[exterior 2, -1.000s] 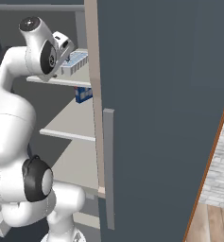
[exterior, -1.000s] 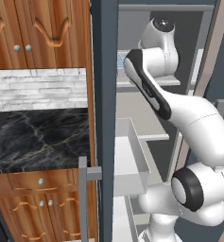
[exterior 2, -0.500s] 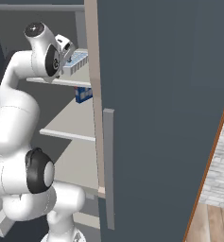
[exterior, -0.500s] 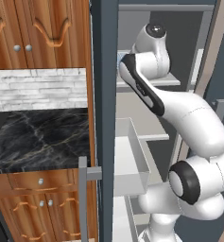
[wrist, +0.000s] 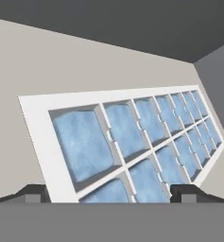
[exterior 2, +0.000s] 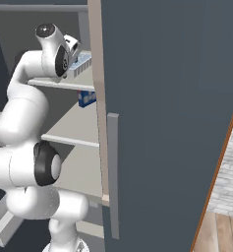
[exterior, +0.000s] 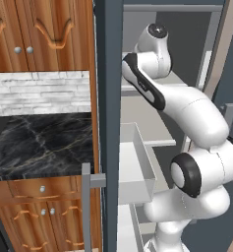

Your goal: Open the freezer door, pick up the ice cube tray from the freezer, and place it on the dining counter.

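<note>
The ice cube tray, white with pale blue cells, lies flat on the freezer's top shelf; in the right base view the ice cube tray peeks out beside my hand. My gripper is open, with one dark fingertip at each side of the tray's near end, close above it. The freezer door stands swung open and is seen edge-on, with its grey bar handle and white inner bin. My arm reaches deep into the freezer.
A small dark blue box sits on the second shelf under the tray. The plain slate-blue door with its handle walls off the right side. Left of the open door are a black marble panel under white brick and wooden cabinets.
My upper arm and hand have pushed further into the freezer and up toward the top shelf, closer to the tray. The tray and door have not moved.
</note>
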Controlling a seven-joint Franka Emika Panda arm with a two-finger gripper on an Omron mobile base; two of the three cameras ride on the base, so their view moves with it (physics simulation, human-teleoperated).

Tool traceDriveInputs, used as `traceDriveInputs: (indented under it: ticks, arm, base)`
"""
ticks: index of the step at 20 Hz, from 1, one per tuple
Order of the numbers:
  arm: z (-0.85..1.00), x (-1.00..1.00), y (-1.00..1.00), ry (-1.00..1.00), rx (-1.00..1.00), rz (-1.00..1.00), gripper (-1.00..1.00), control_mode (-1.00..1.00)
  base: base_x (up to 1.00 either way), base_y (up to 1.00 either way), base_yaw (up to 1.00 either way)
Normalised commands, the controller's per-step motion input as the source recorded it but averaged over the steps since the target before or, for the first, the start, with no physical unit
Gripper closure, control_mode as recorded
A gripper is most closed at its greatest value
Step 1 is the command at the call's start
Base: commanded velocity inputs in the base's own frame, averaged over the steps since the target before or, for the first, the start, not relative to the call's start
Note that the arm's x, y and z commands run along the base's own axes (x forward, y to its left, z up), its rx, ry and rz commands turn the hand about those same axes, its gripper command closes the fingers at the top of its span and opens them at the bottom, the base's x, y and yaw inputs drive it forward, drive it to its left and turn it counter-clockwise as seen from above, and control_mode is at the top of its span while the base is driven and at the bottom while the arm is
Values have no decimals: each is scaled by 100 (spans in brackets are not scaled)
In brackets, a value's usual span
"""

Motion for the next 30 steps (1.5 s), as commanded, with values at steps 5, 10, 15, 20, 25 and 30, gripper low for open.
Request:
traceDriveInputs:
  ticks: [5, 10, 15, 20, 25, 30]
  arm:
    - [-8, 21, 0, 0, 0, 2, 100, -100]
    - [0, 0, 0, 0, 0, 0, 100, -100]
    - [0, -1, 0, -1, 0, 0, 100, -100]
    - [0, -14, 0, -29, 0, 0, 100, -100]
    - [10, -20, 0, -25, 0, 0, 100, -100]
    - [27, -16, 0, -11, 0, 0, 100, -100]
  base:
    - [0, 0, 0]
    - [0, 0, 0]
    - [0, 0, 0]
    - [0, 0, 0]
    - [0, 0, 0]
    - [0, 0, 0]
